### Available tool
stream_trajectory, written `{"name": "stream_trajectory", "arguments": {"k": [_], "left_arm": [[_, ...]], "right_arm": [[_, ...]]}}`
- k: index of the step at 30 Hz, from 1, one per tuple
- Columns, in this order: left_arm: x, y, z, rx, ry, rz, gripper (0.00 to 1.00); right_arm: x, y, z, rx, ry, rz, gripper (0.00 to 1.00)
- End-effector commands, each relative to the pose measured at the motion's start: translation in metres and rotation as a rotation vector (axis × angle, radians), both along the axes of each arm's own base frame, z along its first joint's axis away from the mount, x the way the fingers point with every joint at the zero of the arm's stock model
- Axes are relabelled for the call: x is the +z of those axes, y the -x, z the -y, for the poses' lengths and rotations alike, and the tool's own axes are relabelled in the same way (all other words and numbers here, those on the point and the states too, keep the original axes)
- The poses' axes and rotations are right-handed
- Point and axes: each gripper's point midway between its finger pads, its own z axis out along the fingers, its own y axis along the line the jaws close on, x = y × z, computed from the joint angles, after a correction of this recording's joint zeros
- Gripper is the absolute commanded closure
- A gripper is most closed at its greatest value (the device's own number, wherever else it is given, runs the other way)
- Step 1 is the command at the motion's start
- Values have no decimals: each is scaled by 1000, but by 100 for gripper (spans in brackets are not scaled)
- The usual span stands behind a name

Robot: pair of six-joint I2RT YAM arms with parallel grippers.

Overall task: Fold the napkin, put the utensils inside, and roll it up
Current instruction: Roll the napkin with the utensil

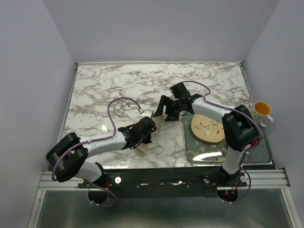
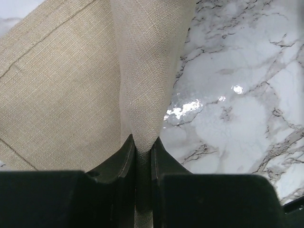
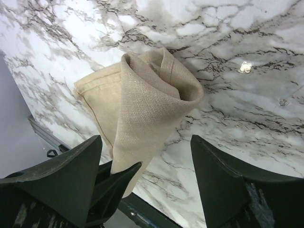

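Softly creased woven beige napkin (image 2: 71,95) pinched in left hand (image 2: 143,145), right hand (image 3: 146,142) wide.

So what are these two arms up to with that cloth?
The left gripper is shut on a fold of the beige napkin, holding it bunched over the marble table. The right gripper is open, facing the napkin without gripping it. A plate sits on a tray to the right.

Two robot arms, the left arm (image 1: 102,141) at lower left and the right arm (image 1: 209,108) at right, each have white tubular links between bulky black joints, a thin purple cable (image 1: 110,111) looping alongside, and matte black wedge-shaped fingers (image 3: 57,180), lightly scuffed.
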Motion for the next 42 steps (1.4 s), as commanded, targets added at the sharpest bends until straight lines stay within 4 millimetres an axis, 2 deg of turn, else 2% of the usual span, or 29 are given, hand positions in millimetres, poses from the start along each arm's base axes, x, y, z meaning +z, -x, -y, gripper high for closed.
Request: {"name": "stream_trajectory", "arguments": {"k": [1,5,10,12,15,16,17,19,20,21,22,25,27,28,29,30,31,32,35,37,38,42], "left_arm": [[10,-1,11,27,116,-19,100],[11,-6,10,27,90,-17,100],[22,-13,14,4,97,-1,100],[22,-13,13,-6,86,4,100],[21,-12,12,-9,83,8,100],[19,-11,12,-16,80,6,100],[17,-11,12,-20,80,5,100],[16,-10,14,-39,83,9,100],[14,-9,15,-47,80,8,100],[15,-9,15,-54,76,13,100],[13,-8,15,-65,68,15,100],[10,-5,15,-83,60,9,100],[10,-3,17,-86,70,4,100],[9,-2,18,-90,70,0,100],[8,-1,19,-93,70,-2,100],[7,0,20,-95,70,-4,100],[7,0,20,-98,69,-4,100],[6,0,20,-100,66,-3,100],[8,0,20,-97,62,2,100],[7,0,19,-94,60,2,100],[8,-1,19,-93,62,2,100],[6,0,20,-97,63,-2,100]], "right_arm": [[10,-5,-5,48,-14,27,17],[11,-1,-4,72,-18,39,17],[29,-1,-2,116,-30,105,16],[37,-6,5,130,-14,149,16],[57,-26,19,141,25,242,18],[56,-30,20,157,34,247,21],[77,-46,17,187,38,322,23],[83,-47,14,245,58,310,27],[79,-49,11,265,60,297,28],[86,-53,6,282,41,312,28],[87,-50,0,310,9,303,33],[83,-48,-15,369,-28,285,46],[73,-45,-29,418,-37,278,48],[78,-47,-38,444,-59,292,55],[78,-40,-52,497,-79,292,58],[73,-32,-57,529,-74,260,62],[66,-34,-68,559,-73,252,68],[60,-24,-78,599,-68,241,72],[38,-2,-92,656,-48,189,83],[30,7,-98,676,-54,184,89],[24,18,-103,700,-62,166,90],[-3,38,-108,740,-46,115,94]]}}
